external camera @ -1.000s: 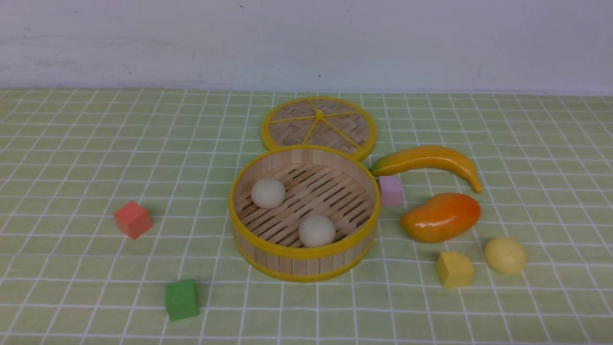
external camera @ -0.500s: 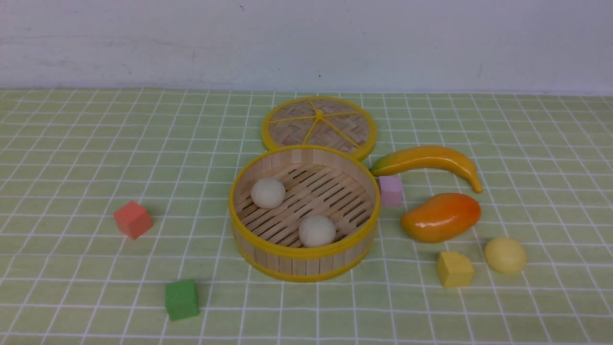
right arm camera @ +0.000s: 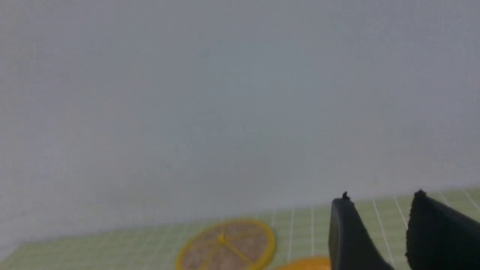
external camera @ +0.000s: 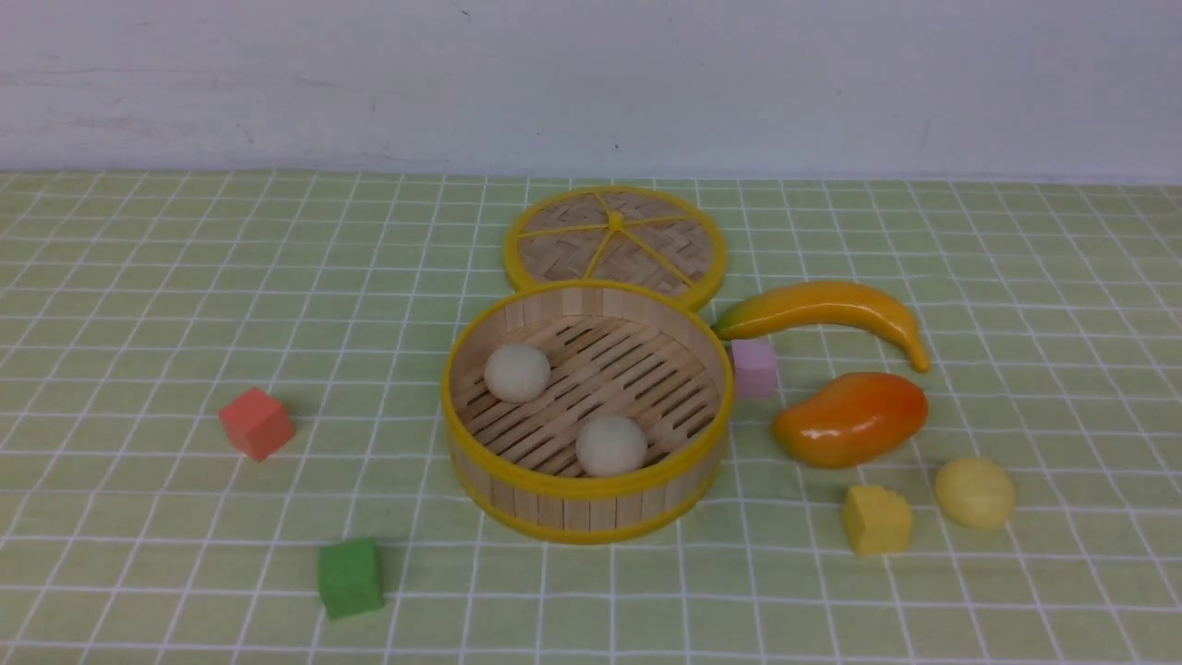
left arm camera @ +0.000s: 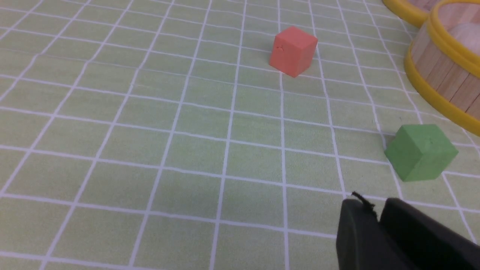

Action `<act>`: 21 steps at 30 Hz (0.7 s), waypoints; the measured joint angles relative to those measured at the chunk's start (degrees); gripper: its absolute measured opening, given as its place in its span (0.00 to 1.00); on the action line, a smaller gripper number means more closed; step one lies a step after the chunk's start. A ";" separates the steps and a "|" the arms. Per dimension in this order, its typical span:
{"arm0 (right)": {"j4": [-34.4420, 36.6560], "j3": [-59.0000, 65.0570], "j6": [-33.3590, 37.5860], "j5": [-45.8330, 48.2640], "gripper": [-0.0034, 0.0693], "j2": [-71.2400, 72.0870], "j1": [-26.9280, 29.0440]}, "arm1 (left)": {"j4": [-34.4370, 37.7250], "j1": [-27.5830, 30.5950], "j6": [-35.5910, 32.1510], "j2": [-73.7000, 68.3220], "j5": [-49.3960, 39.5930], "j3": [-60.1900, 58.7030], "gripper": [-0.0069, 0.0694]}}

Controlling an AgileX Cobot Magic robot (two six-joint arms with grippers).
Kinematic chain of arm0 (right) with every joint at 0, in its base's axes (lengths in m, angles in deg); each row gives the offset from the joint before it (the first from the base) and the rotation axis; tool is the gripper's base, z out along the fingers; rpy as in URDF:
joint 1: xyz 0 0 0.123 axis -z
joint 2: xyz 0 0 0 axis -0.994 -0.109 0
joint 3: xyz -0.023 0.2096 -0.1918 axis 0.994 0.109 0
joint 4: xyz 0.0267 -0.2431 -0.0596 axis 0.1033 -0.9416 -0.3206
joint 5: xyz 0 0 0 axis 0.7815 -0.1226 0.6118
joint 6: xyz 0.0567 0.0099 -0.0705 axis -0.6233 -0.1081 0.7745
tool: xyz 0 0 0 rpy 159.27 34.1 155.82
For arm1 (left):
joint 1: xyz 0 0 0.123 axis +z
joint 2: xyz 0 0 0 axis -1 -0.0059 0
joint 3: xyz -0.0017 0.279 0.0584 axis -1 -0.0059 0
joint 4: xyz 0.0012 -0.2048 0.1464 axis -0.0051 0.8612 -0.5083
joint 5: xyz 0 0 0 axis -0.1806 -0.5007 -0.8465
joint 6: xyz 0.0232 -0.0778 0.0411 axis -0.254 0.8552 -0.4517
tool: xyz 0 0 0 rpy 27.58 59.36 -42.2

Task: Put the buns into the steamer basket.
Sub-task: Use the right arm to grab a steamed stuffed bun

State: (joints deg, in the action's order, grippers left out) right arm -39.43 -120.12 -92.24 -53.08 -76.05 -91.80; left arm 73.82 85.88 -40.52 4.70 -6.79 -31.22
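Two off-white buns (external camera: 517,372) (external camera: 611,444) lie on the slatted floor of the steamer basket (external camera: 572,510), which stands mid-table. The pale yellow bun (external camera: 974,492) rests on the cloth to the basket's right, next to a yellow cube (external camera: 876,519). Neither gripper shows in the front view. In the left wrist view my left gripper (left arm camera: 369,202) hovers low over the cloth near the green cube (left arm camera: 420,152), fingers together, nothing held; the basket wall (left arm camera: 438,75) is beyond it. My right gripper (right arm camera: 380,198) is raised and open, holding nothing, facing the wall.
The woven lid (external camera: 616,240) lies flat behind the basket. A banana (external camera: 822,309), a pink cube (external camera: 753,367) and an orange mango (external camera: 850,418) crowd the basket's right side. A red cube (external camera: 257,423) and the green cube (external camera: 350,577) sit to its left.
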 joint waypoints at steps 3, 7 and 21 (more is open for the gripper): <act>-1.94 -1.91 1.63 10.97 0.38 -6.61 0.00 | 0.00 0.00 0.00 0.00 0.00 0.00 0.20; -3.52 1.98 4.51 16.93 0.38 -13.06 0.00 | 0.00 0.00 0.00 0.00 0.00 0.00 0.21; -3.32 1.41 7.18 14.91 0.38 -36.63 0.00 | 0.00 0.00 0.00 0.00 0.00 0.00 0.21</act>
State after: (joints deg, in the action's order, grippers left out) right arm -42.75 -118.71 -85.07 -38.17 -112.68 -91.80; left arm 73.82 85.88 -40.52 4.70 -6.79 -31.22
